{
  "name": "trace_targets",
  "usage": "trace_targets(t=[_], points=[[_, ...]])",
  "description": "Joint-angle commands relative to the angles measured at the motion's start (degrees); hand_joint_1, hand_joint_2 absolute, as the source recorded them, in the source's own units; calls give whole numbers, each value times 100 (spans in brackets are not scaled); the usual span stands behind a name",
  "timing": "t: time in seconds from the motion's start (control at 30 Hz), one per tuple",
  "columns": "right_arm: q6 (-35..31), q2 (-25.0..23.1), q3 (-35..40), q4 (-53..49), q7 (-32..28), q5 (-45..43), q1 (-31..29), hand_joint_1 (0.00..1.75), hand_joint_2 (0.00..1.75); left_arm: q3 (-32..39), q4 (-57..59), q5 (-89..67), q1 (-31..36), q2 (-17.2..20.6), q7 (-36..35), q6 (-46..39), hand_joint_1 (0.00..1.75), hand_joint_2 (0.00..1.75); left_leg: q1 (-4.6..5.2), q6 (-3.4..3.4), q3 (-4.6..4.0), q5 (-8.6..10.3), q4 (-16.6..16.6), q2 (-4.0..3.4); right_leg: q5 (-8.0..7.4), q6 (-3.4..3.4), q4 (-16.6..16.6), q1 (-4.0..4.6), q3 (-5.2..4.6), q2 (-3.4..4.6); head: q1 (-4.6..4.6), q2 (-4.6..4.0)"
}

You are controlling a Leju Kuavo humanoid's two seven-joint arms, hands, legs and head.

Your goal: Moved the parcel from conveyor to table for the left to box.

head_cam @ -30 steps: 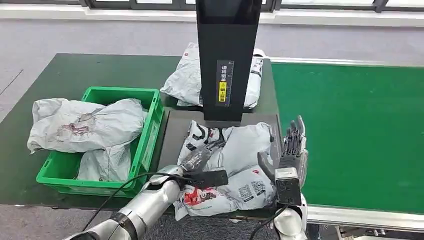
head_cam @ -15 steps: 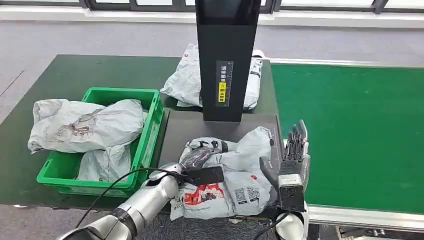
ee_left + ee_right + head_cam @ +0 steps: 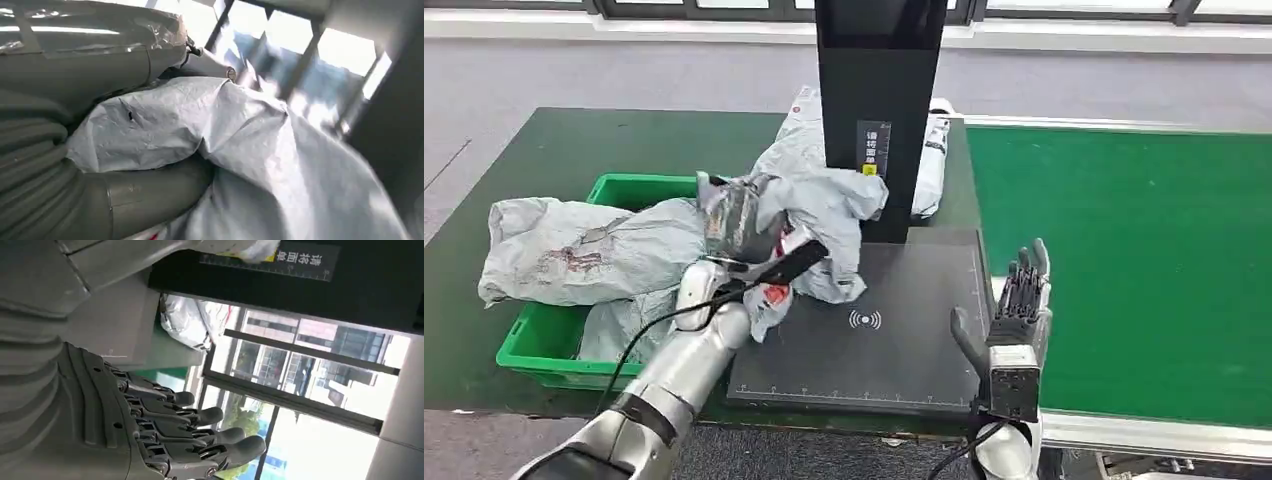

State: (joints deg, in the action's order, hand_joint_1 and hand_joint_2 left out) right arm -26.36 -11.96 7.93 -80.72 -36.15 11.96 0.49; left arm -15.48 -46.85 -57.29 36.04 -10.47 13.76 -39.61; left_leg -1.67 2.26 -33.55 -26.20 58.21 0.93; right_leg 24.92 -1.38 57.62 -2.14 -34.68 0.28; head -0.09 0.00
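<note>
While held aloft between the green bin (image 3: 724, 262) and the black scanner pad (image 3: 894, 345), the grey parcel (image 3: 819, 215) hangs crumpled in the left hand (image 3: 739, 222), whose fingers clasp its wrapping (the left wrist view shows the thumb (image 3: 150, 195) pressed under the bag). The right hand (image 3: 1016, 305) stands upright at the pad's edge beside the green conveyor (image 3: 1144, 260), fingers straight and apart, holding nothing. Other grey bags (image 3: 589, 250) fill the bin; another parcel (image 3: 796, 160) lies behind the black scanner post (image 3: 879, 90).

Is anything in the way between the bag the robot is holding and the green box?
Nothing stands between them. The left hand holds the bag up beside the green box. But the box is already crowded with grey bags.
</note>
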Motion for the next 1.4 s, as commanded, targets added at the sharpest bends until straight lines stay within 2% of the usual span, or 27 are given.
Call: trace_targets(t=[0.03,0.1,0.2,0.37,0.4,0.43,0.47,0.5,0.53,0.57,0.63,0.7,0.73,0.83,0.87,0.97,1.4], points=[[-119,-16,-263,-226,28,-96,180,0,175,2239,-1449,-1928,270,224,-435,-39,175,175,0,-35,15,2,-20,-39,-9,47,-19,13,6,12,0,-2],[-136,14,-235,-208,15,-123,193,0,175,2731,-1699,-2259,187,216,-379,-39,175,175,-1,-10,6,-5,-4,-28,-2,15,-2,5,-6,21,-2,0],[-156,106,-173,-131,28,-178,151,0,175,3214,-1823,-2600,63,419,-545,-39,175,175,1,-19,16,-8,-11,-48,-4,25,-9,6,0,33,0,0],[-154,266,2,90,-26,-339,137,0,175,3829,-1466,-2720,-167,975,-895,-39,175,175,1,-14,31,-6,-26,-74,-9,26,-19,6,2,59,0,0],[-149,274,38,117,-27,-356,125,0,175,3713,-860,-3075,-126,1234,-1389,-39,175,175,2,-9,25,-6,-22,-63,-6,20,-14,4,-1,55,0,0],[-146,277,52,132,-26,-358,111,0,175,3674,-646,-3135,-117,1323,-1552,-39,175,175,1,-12,26,-5,-25,-61,-5,24,-16,5,2,50,0,-2],[-115,288,79,160,-16,-391,80,0,175,3546,323,-3207,89,1536,-1871,-39,175,175,2,-6,23,-6,-19,-55,-3,17,-9,2,-1,47,0,0],[-100,296,94,176,-3,-392,62,0,175,3303,533,-3271,95,1683,-2150,-39,91,175,4,-10,40,-1,-35,-65,-8,25,-20,3,11,54,0,0],[-100,296,94,176,-3,-392,62,0,175,3303,533,-3271,95,1683,-2150,-39,91,175,4,-13,43,2,-42,-67,-9,30,-25,3,12,53,-2,0],[-50,318,118,200,46,-395,46,0,175,3217,1295,-3121,295,1744,-2159,-39,17,175,3,-8,26,-2,-25,-42,0,18,-12,1,4,34,2,0],[-50,318,118,200,46,-395,46,0,175,3217,1295,-3121,295,1744,-2159,-39,17,175,0,-10,26,1,-25,-44,-4,24,-14,5,4,31,0,0],[-22,338,121,214,69,-387,45,0,175,3022,1545,-3271,326,1773,-2318,-11,0,175,-3,-12,13,1,-17,-37,-2,20,-13,9,-4,25,0,0],[-7,353,96,186,95,-373,73,0,175,3158,1826,-2655,446,1630,-1771,206,0,175,1,-14,17,3,-23,-30,-1,21,-16,5,3,16,0,0],[49,376,48,134,138,-347,141,0,175,3161,1903,-2080,463,1493,-1242,431,0,175,-2,-15,14,0,-16,-23,2,21,-14,8,3,10,0,-2],[115,381,44,116,174,-325,155,0,175,3227,1834,-1476,467,1402,-729,594,0,175,-2,-10,7,1,-12,-13,3,15,-10,6,0,4,0,0],[149,350,60,124,209,-273,151,0,175,3076,1471,-516,438,1273,-47,410,0,175,-2,-14,3,2,-10,-4,3,20,-11,8,2,-9,0,-2],[149,345,100,163,213,-262,155,0,175,2980,1263,-264,407,1272,51,432,0,175,-3,-7,-5,-1,-3,-17,1,13,-4,7,-16,11,0,0]])
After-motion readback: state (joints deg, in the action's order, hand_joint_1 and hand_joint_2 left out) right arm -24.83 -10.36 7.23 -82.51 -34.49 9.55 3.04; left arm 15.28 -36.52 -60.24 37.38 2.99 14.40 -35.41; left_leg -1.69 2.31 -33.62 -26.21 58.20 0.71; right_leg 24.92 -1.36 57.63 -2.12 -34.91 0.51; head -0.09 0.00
